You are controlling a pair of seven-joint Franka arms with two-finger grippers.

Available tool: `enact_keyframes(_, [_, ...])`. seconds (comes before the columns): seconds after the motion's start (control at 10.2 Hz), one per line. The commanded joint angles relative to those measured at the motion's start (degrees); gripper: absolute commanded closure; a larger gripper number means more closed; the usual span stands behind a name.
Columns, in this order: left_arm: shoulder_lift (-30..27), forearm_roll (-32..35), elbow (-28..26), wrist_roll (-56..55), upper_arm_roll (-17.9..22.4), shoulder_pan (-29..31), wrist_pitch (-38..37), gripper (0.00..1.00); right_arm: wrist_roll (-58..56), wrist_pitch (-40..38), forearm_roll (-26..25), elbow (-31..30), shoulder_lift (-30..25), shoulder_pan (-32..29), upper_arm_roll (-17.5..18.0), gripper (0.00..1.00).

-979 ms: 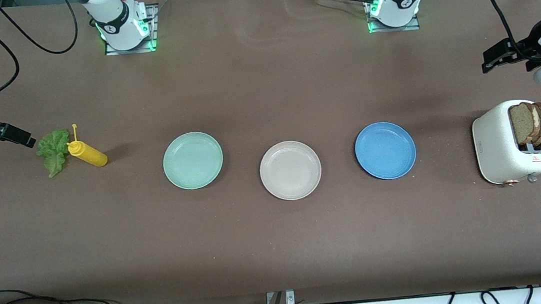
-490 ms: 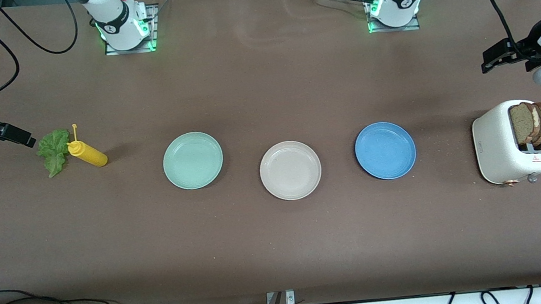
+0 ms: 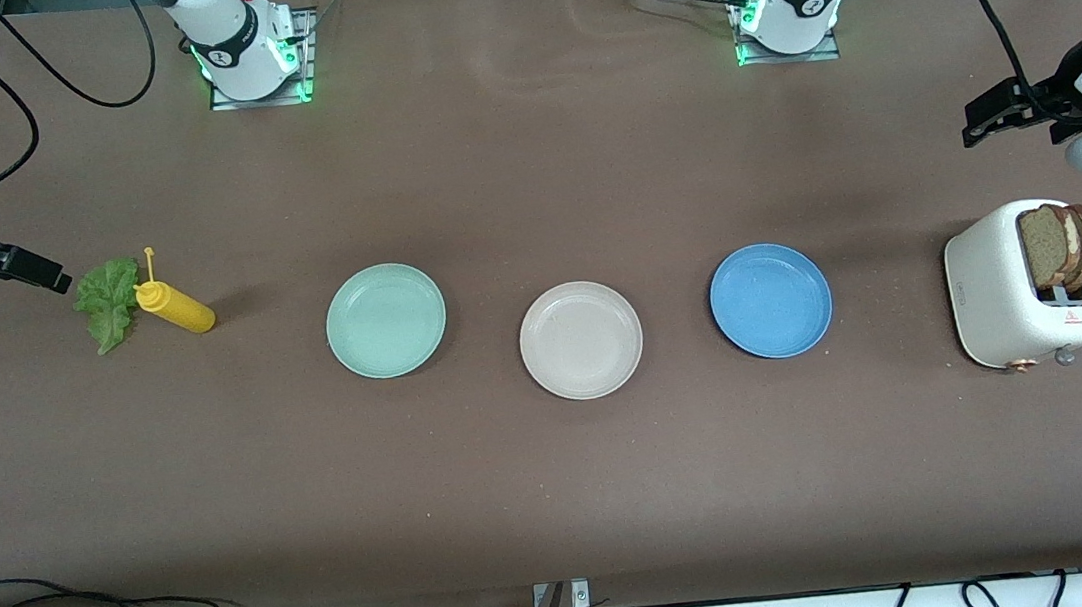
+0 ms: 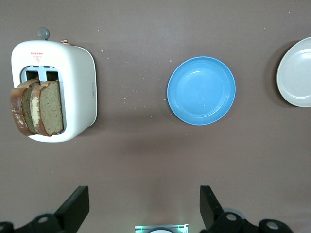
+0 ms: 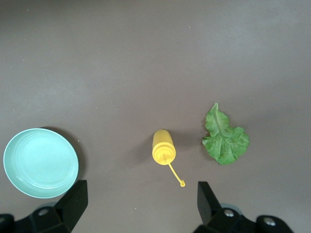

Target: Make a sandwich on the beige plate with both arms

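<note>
The beige plate (image 3: 581, 339) lies bare in the middle of the table; its edge shows in the left wrist view (image 4: 295, 73). Two bread slices (image 3: 1063, 244) stand in the white toaster (image 3: 1008, 295) at the left arm's end, also seen in the left wrist view (image 4: 38, 107). The lettuce leaf (image 3: 108, 301) lies at the right arm's end and shows in the right wrist view (image 5: 224, 138). My left gripper (image 3: 984, 116) is open and empty, up in the air beside the toaster. My right gripper (image 3: 46, 278) is open and empty, up in the air beside the lettuce.
A yellow squeeze bottle (image 3: 174, 307) lies beside the lettuce. A mint-green plate (image 3: 386, 320) and a blue plate (image 3: 770, 300) flank the beige plate. Cables run along the table's edge nearest the front camera.
</note>
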Motion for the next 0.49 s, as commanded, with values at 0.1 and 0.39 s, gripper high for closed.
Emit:
enact_keyframes(0.1, [1.1, -1.6, 1.6, 0.0, 0.1, -0.1, -0.2, 0.0, 0.8, -1.0, 0.2, 0.2, -0.9, -0.1, 0.0, 0.0])
enact_keyframes(0.39, [1.3, -1.6, 1.6, 0.0, 0.1, -0.1, -0.2, 0.0, 0.8, -1.0, 0.2, 0.2, -0.9, -0.1, 0.1, 0.0])
